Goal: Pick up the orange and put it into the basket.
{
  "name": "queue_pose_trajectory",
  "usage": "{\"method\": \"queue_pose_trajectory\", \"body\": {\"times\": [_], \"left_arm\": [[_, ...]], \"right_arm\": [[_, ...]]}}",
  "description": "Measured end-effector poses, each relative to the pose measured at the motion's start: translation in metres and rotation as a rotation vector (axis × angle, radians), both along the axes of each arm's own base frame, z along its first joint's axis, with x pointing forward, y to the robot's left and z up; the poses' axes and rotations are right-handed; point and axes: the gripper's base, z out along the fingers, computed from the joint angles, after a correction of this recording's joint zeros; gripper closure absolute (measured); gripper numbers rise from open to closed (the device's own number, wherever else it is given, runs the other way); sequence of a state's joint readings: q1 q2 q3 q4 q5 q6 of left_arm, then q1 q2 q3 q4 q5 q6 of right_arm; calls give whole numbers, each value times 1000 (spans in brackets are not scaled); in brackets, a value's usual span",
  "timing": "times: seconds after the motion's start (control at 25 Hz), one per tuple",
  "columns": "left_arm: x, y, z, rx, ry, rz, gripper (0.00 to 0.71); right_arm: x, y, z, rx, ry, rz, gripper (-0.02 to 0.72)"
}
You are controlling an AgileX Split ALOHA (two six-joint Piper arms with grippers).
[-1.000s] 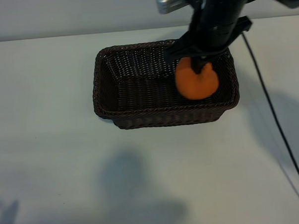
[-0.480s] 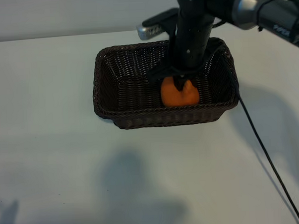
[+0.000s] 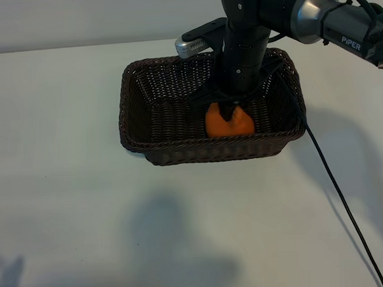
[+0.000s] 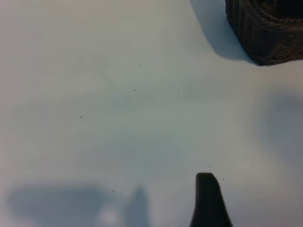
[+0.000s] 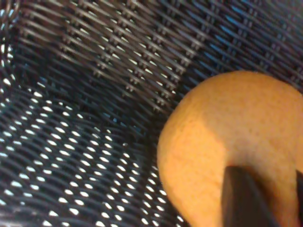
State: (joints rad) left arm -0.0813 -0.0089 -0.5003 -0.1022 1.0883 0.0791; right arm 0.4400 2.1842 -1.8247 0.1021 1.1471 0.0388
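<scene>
Since a sec ago your right pincer (image 3: 230,114) has dropped deep into the basket (image 3: 132,114) w/ the orange (image 3: 229,123), now low at the near wall. Fingers sit on the fruit; can't tell if they're gripping or just letting go. Risk: pull up too soon & the orange lifts w/ a finger or rolls; arm may snag the rim. Left pincer (image 4: 208,201) parked over the tabletop (image 3: 67,206), partway open.
</scene>
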Motion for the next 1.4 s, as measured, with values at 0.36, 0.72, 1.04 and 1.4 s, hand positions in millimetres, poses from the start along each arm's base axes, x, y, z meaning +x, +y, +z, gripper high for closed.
{"method": "queue_pose_trajectory", "body": {"times": [0.36,0.72,1.04,1.4], "left_arm": [[0,0,0,0,0,0,239],[0,0,0,0,0,0,239],[0,0,0,0,0,0,239],[0,0,0,0,0,0,239]], "right_arm": [[6,3,27,21,-34,5,165],[16,2,79,54,-199,5,164],[41,-62,79,-25,-224,-139,164],[62,-181,79,-72,-225,-373,193]]}}
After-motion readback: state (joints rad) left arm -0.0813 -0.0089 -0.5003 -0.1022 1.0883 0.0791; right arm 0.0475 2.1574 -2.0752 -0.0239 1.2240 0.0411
